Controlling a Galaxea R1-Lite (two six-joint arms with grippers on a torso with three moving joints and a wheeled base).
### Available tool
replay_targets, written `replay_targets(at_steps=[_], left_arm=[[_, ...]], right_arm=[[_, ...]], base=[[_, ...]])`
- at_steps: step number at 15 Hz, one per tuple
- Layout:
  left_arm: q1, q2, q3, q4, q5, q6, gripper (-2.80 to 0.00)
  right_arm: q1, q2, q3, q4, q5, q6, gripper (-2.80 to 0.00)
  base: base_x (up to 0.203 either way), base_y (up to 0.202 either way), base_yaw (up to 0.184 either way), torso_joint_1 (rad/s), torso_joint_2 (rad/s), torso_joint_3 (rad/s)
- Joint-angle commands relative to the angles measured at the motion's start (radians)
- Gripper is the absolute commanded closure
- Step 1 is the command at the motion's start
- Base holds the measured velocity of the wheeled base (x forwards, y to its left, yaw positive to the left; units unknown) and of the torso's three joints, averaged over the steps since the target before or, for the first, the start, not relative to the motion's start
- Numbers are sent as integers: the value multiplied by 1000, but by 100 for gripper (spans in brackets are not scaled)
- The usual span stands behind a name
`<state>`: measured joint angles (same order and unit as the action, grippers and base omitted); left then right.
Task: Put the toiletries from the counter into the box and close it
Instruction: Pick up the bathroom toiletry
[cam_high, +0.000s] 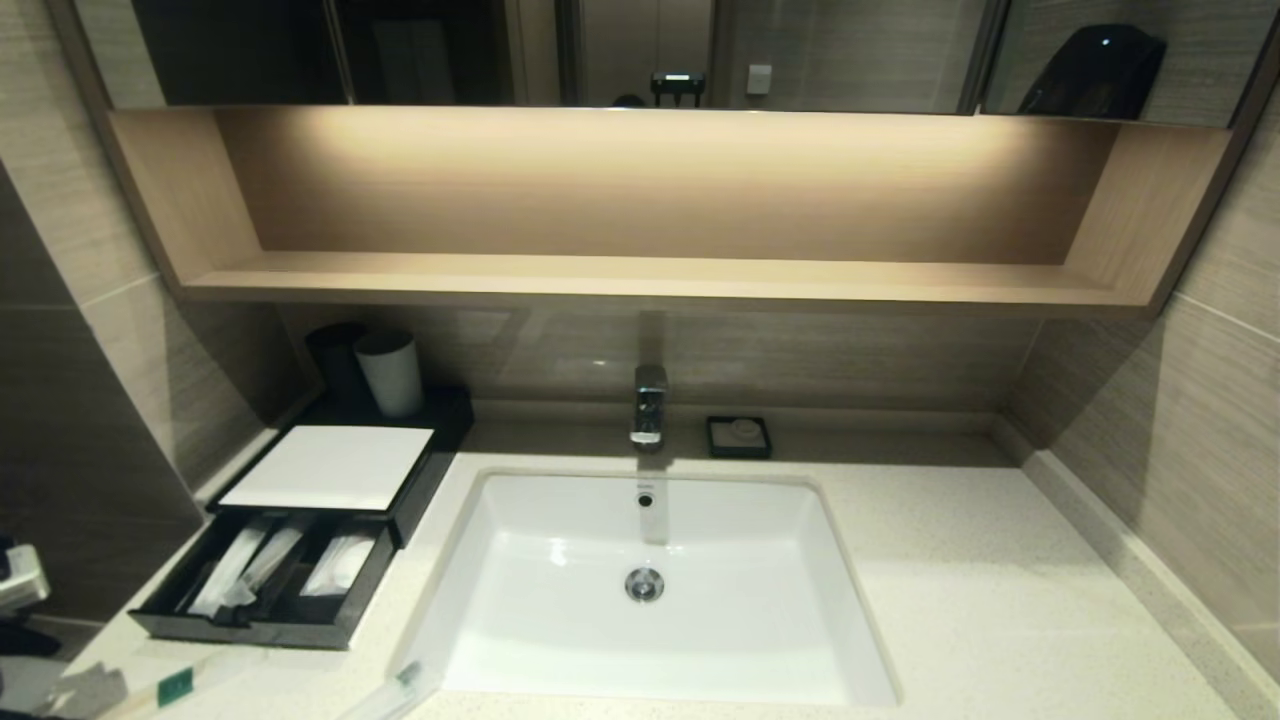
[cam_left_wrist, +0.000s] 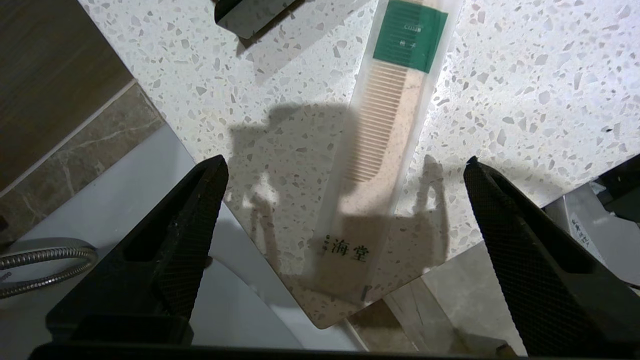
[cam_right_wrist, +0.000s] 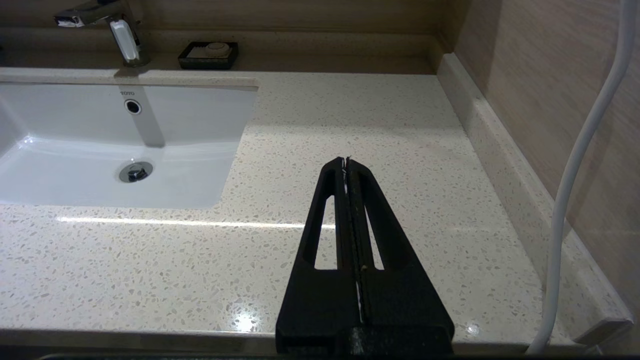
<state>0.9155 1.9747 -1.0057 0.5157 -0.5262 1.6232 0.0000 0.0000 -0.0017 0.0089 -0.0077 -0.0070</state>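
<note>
Left claw (cam_left_wrist: 345, 165): you have it at the near left corner of the surface (cam_high: 960, 600), its black fingers (cam_left_wrist: 190, 225) spread wide apart and holding nothing; it hangs above the stone, looking down.
Comb packet (cam_left_wrist: 385, 150): it lies flat on the surface directly under your left claw, in the gap between the two fingers and touching neither. It is a pale comb in frosted wrap with a green square label (cam_left_wrist: 410, 35) at the end farther from the claw, and dark printed characters at the nearer end, which reaches the corner edge of the surface.
Box (cam_high: 330, 470): it sits ahead of your left claw, beyond the comb packet, against the left wall. Its white top panel is flat and its drawer (cam_high: 270, 590) is pulled out toward you, so the box is not closed.
Packets in drawer (cam_high: 250, 565): whitish wrapped pieces lie in the divided compartments; how many there are is hard to tell.
Grey cup (cam_high: 392, 372): it stands upright at the back of the box.
Second packet (cam_high: 395, 690): a clear-wrapped slim piece lies at the front edge, to the right of your left claw, by the near left corner of the sink (cam_high: 650, 590).
Soap dish (cam_high: 738, 437): it sits behind the sink, just right of the tap (cam_high: 648, 405).
Right claw (cam_right_wrist: 346, 165): it is parked over the bare right part of the surface, well apart from everything, its fingers pressed together and gripping nothing.
</note>
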Motion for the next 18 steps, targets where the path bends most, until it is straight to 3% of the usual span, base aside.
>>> replay_targets(at_steps=[1,18], left_arm=[[1,19,-1,1,2,10,-280],[6,72,-2,-5,31,66,-280]], right_arm=[[0,0,0,0,0,-1,0],[0,0,0,0,0,-1,0]], base=[[0,0,0,0,0,0],[0,0,0,0,0,0]])
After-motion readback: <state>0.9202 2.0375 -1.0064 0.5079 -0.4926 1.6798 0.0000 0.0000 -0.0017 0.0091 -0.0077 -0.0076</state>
